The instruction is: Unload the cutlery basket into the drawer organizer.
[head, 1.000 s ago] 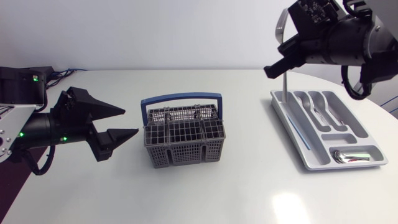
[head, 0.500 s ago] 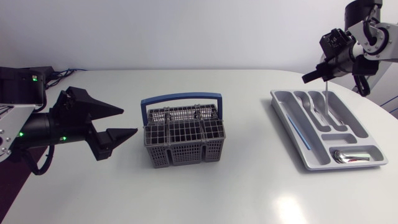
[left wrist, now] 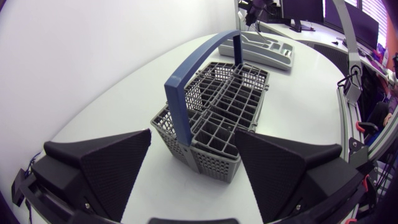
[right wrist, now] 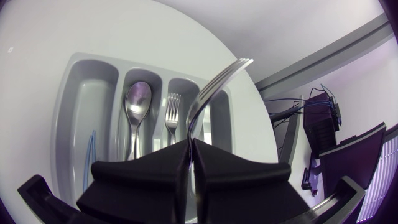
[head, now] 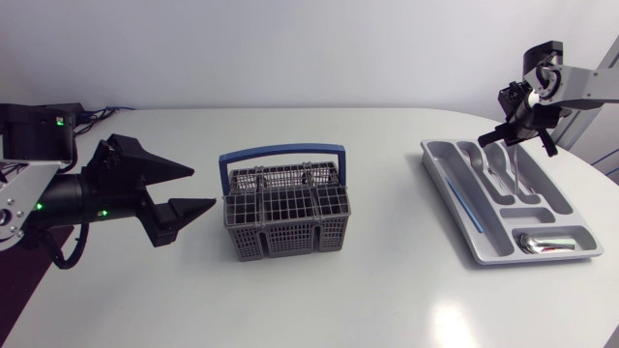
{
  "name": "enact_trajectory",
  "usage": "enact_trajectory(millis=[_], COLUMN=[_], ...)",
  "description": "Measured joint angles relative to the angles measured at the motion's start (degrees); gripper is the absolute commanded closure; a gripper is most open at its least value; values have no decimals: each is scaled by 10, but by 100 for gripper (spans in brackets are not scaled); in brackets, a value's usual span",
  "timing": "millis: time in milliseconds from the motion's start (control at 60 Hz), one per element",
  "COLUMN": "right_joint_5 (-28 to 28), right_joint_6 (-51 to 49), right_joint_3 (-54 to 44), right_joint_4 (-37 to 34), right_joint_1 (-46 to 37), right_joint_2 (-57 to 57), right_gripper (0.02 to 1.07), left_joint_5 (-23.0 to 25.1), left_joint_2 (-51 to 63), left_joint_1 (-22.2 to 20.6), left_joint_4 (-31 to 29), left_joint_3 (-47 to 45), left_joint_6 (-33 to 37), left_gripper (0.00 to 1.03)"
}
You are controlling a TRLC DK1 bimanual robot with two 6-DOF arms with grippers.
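One fork (right wrist: 208,93) — likely light, stiff, slippery — sits pinched by its handle in the right claw (right wrist: 189,146), closed tight above the organizer (right wrist: 81,93); left claw (head: 203,188) gapes empty.

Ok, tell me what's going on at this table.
The right tool is shut on a fork, holding it tines-up over the drawer organizer, where a spoon and a second fork lie in neighbouring compartments. The left tool is open beside the cutlery basket, touching nothing; no cutlery shows in the basket.
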Motion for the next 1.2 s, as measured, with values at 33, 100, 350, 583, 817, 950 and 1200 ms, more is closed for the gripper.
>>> enact_trajectory(millis=[33, 100, 350, 583, 817, 950, 1200], right_joint_5=[4, 8, 23, 33, 40, 43, 33], right_joint_6=[0, 0, -2, -14, -15, -15, -10], right_joint_3=[14, 41, 105, 128, 158, 179, 195], right_joint_4=[-8, -13, -38, -76, -99, -108, -120], right_joint_1=[-1, -3, -20, -40, -32, -25, -22], right_joint_2=[12, 36, 85, 122, 170, 190, 211], right_gripper=[101, 101, 101, 101, 101, 99, 69], left_joint_5=[0, -5, -23, -30, -41, -42, -43], left_joint_2=[0, 0, 5, 13, 17, 18, 18], left_joint_1=[0, 0, -7, -14, -30, -31, -31], left_joint_4=[0, 0, 0, 0, 0, -4, -9], left_joint_3=[0, 0, 8, 13, 14, 16, 18], left_joint_6=[0, -2, -4, -8, -16, -18, -19], left_gripper=[10, 10, 10, 9, 9, 9, 9])
